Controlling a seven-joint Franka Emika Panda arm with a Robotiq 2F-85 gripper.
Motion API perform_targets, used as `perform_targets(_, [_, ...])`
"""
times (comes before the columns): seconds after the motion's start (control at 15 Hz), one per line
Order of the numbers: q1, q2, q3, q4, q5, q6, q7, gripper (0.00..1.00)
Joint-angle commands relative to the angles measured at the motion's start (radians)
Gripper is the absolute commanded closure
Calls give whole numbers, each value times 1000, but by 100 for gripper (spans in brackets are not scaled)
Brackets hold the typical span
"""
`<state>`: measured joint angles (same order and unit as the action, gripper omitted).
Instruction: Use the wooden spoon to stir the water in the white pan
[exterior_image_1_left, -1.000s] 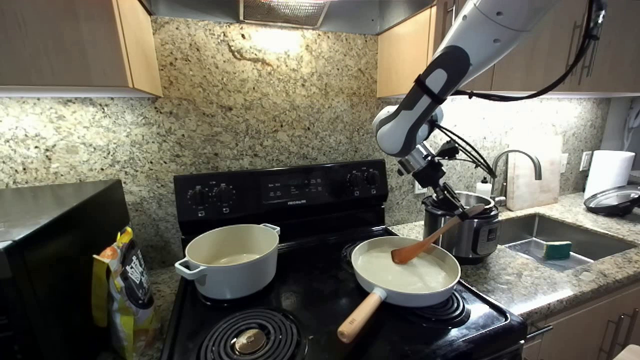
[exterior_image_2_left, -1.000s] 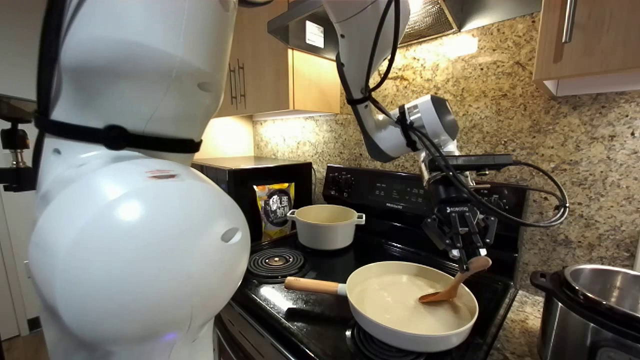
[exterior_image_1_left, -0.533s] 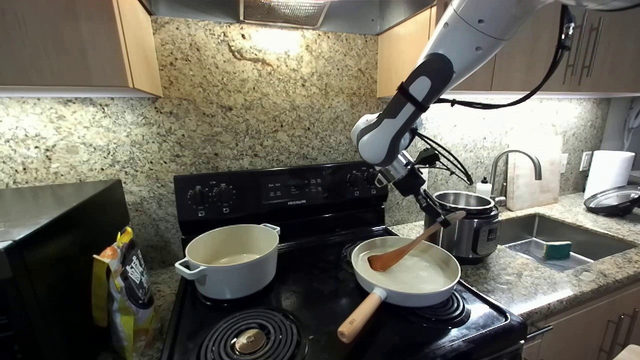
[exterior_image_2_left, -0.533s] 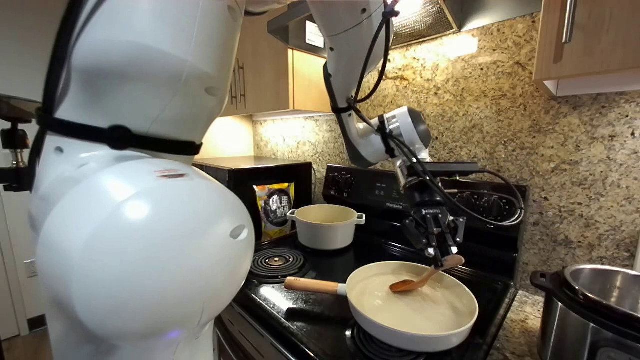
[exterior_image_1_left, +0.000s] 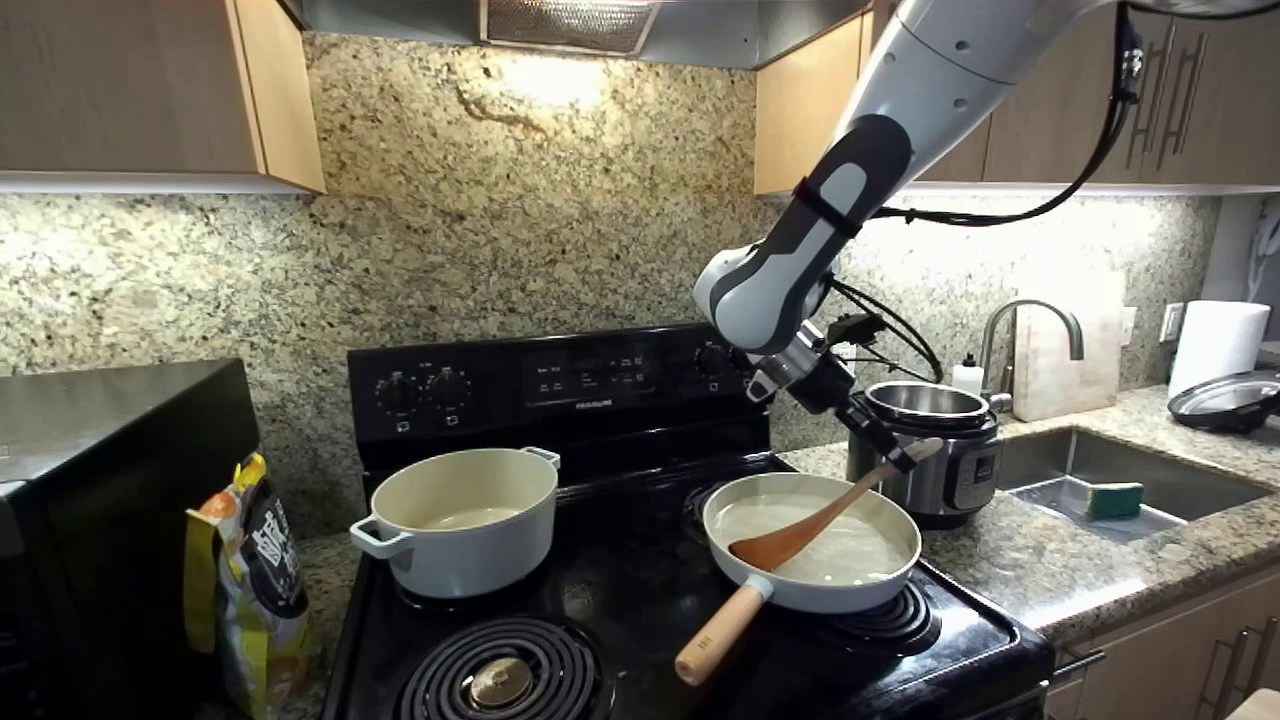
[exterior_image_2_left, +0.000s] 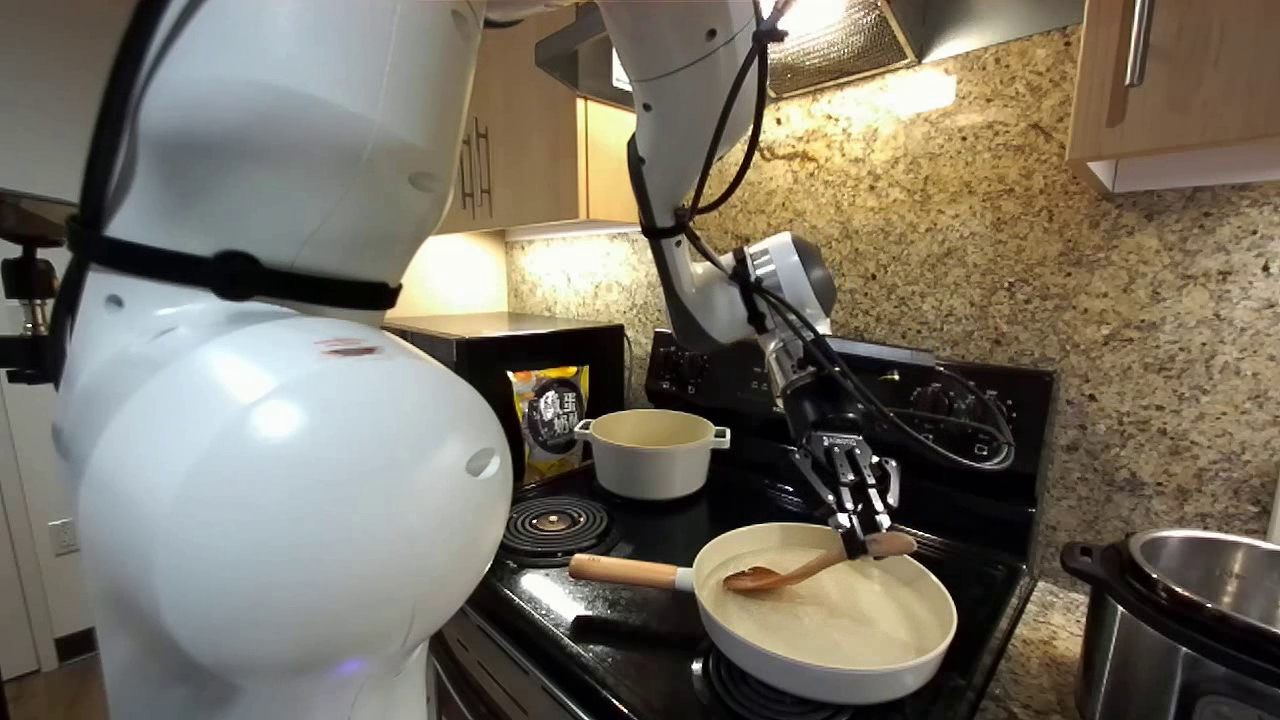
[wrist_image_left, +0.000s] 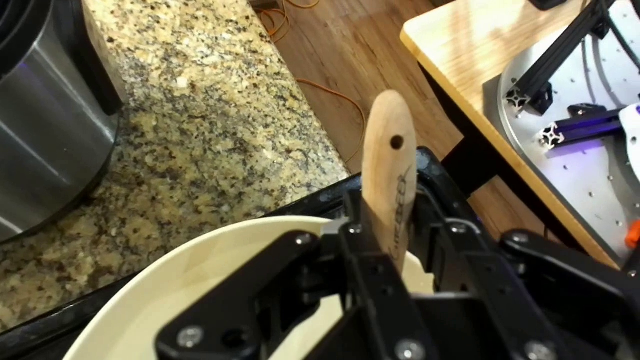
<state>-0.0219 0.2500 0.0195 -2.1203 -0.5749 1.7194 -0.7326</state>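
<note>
My gripper (exterior_image_1_left: 903, 460) (exterior_image_2_left: 868, 540) is shut on the upper handle of the wooden spoon (exterior_image_1_left: 785, 545) (exterior_image_2_left: 757, 579). In the wrist view the spoon's handle end (wrist_image_left: 389, 150) sticks out past the fingers, with the gripper (wrist_image_left: 390, 207) on both sides of it. The spoon slants down into the white pan (exterior_image_1_left: 810, 597) (exterior_image_2_left: 800, 678), its broad head low inside, near the handle side. Clear water (exterior_image_1_left: 855, 550) glints in the pan, and part of the head seems to be in it. Part of the pan's rim (wrist_image_left: 200, 252) shows below the gripper in the wrist view.
A deeper white pot (exterior_image_1_left: 470, 560) stands behind and left of the pan on the stove. Beside the stove, a steel cooker (exterior_image_1_left: 925, 490) sits close behind the gripper. The black control panel (exterior_image_1_left: 560, 390) rises at the back. The pan's wooden handle (exterior_image_1_left: 722, 635) juts over the stove top.
The spoon's head has swept left across the pan in both exterior views, toward the pan's handle. My gripper has shifted left and lower with it, keeping its hold.
</note>
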Motion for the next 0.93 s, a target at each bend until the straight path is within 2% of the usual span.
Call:
perform_targets(0.0, [-13,-70,-7,-101,-39,-6,-56,93])
perform_targets(0.47, [-40,-125,-58,-171,-56,-23,-22,93])
perform_targets(0.87, [-67,-144,-96,-164,-45,-53,0,93])
